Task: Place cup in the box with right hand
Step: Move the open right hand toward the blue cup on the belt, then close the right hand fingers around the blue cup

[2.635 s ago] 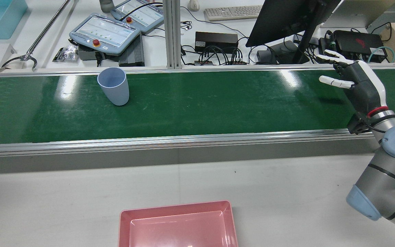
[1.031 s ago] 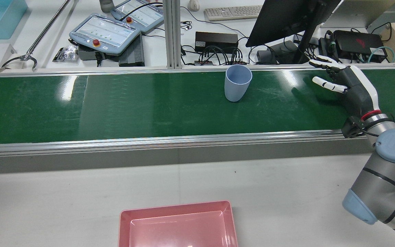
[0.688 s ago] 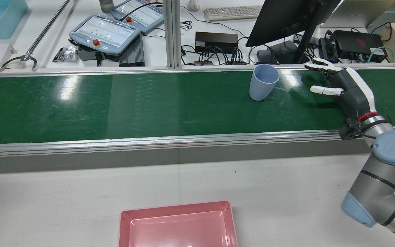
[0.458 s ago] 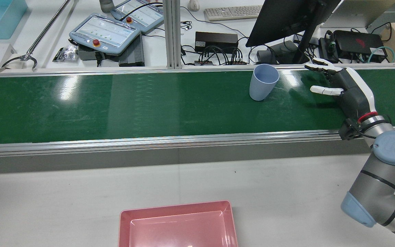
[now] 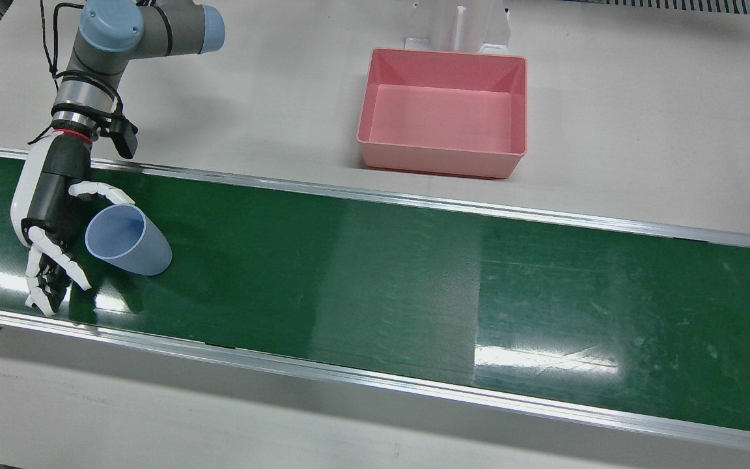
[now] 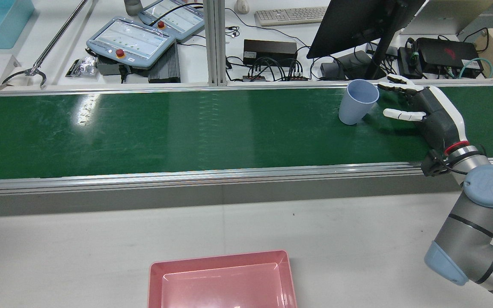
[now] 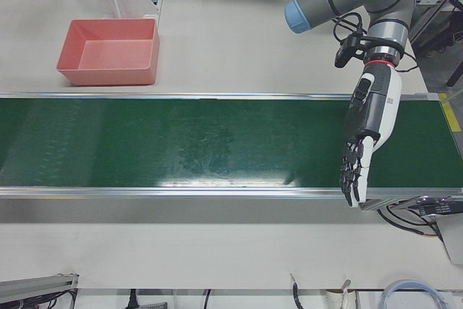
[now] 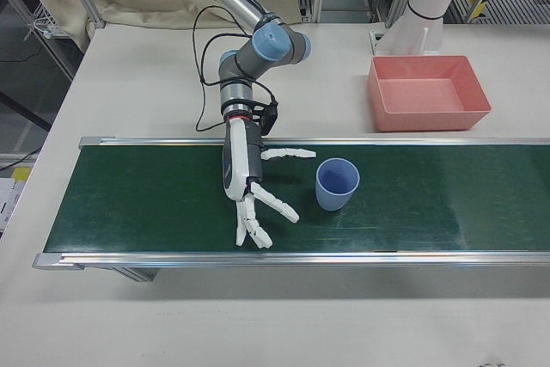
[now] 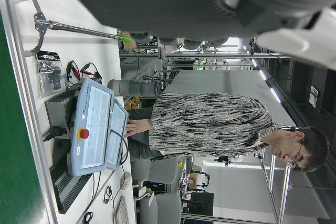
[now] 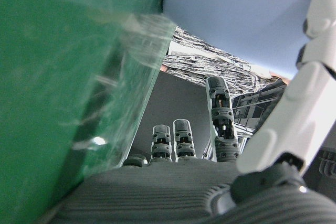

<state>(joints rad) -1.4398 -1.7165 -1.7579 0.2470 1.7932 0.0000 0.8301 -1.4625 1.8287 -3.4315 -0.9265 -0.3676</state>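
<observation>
Left hand (image 7: 369, 135) hangs over green belt (image 7: 181, 142), fingers seemingly spread; pink box (image 7: 110, 52) apart.

Layout of my belt station.
The cup (image 6: 357, 102) stands on the belt (image 6: 186, 128) just beside my right hand (image 6: 426, 113); the box (image 6: 223, 280) sits on the table (image 6: 101, 244), well apart.

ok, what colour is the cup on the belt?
Pale blue cup, clearest in the right-front view.
</observation>
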